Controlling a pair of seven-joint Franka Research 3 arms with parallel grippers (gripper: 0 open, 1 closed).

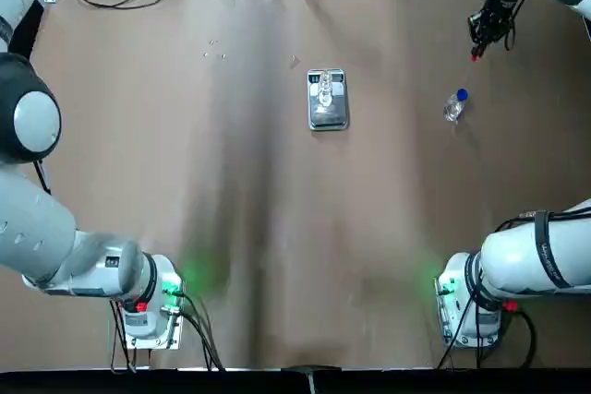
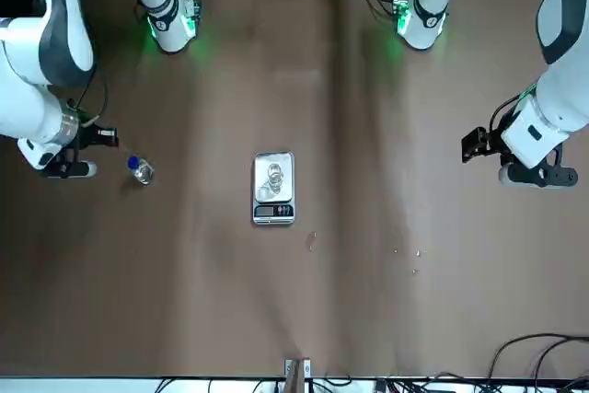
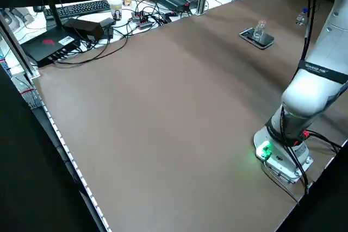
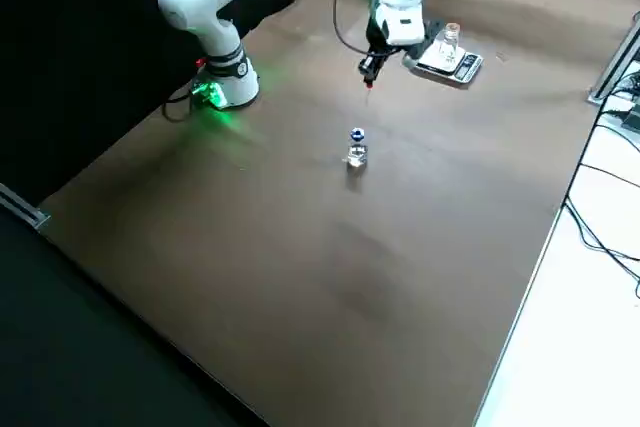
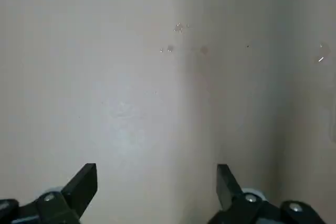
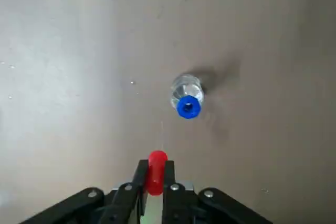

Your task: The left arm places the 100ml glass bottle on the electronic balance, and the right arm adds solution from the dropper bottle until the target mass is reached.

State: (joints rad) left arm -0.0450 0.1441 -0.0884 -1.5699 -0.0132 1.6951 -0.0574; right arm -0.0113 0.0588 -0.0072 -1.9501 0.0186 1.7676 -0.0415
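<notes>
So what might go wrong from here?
The right tool pinches the red dropper top above the table, so a drip could land there rather than in the glass bottle. That bottle stands on the small scale, and a bump might tip it. The blue-collared bottle could be knocked over if the tool came down off-centre.

The clear glass bottle (image 4: 450,44) stands on the flat silver scale (image 1: 329,118). The little blue-necked bottle (image 6: 187,94) stands open, its red dropper (image 6: 156,174) pinched in the right hand (image 6: 156,167).
</notes>
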